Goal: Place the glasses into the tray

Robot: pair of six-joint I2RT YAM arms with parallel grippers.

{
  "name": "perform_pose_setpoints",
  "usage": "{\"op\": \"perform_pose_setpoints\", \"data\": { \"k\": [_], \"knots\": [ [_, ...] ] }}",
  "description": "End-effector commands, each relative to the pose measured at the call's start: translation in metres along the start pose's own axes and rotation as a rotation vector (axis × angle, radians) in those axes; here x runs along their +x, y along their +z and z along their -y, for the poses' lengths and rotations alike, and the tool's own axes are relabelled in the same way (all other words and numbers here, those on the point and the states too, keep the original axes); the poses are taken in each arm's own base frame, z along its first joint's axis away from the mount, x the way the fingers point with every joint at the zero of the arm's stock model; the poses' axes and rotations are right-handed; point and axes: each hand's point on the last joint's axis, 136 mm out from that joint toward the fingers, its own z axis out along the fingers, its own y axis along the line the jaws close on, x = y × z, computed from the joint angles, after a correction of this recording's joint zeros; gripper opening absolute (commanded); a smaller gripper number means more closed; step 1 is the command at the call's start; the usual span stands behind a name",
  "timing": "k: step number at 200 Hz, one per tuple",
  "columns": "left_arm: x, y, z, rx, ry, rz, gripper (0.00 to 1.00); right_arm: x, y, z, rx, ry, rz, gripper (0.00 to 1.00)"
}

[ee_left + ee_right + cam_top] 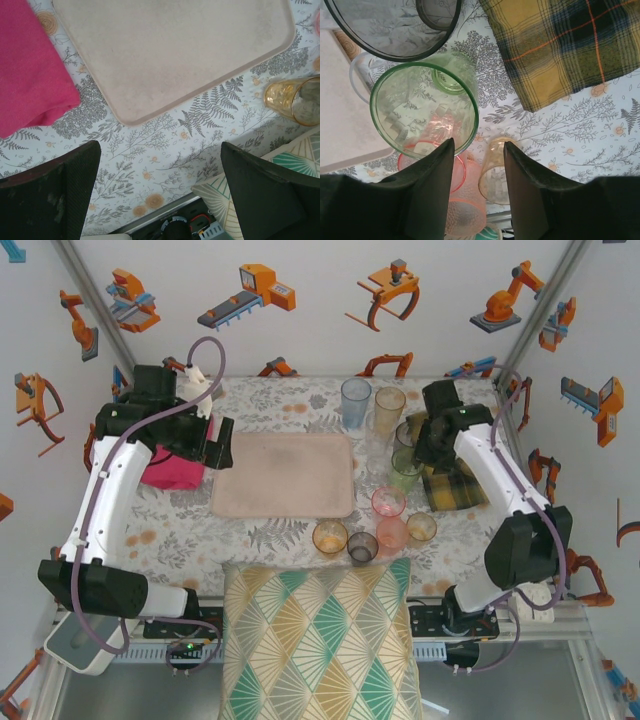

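The tray (283, 475) lies mid-table; a folded cloth (170, 468) lies to its left, and my left claw (215, 445) hangs between them; the glasses (405, 472) cluster right of the tray; a checked cloth (452, 485) lies right of them; my right claw (479, 145) hangs over the cluster; a cushion (318, 640) sits before the tray.

- Your tray (283, 476) is plain pale pink-beige.
- You see a bright pink cloth (30, 65).
- Your tablecloth (200, 115) is white with grey ferns and small orange flowers.
- Your plaid cloth (565, 45) is yellow and dark green, orange-lined.
- One glass (420, 107) is translucent green.
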Motion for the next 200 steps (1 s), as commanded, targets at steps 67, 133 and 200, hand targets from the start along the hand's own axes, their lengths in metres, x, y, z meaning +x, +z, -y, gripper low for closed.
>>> {"op": "perform_pose_setpoints", "data": {
  "k": [67,133,200],
  "knots": [
    [-0.003,-0.004,-0.001,-0.017,-0.006,0.018,0.97,0.004,0.022,0.006,0.027,0.0,-0.002,0.39],
    [-0.003,-0.004,-0.004,-0.041,-0.003,0.017,0.97,0.005,0.027,0.009,0.047,0.002,-0.004,0.28],
    [-0.003,-0.002,-0.004,-0.039,-0.003,0.011,0.97,0.009,0.029,0.015,0.062,0.001,-0.003,0.25]
  ]
}}
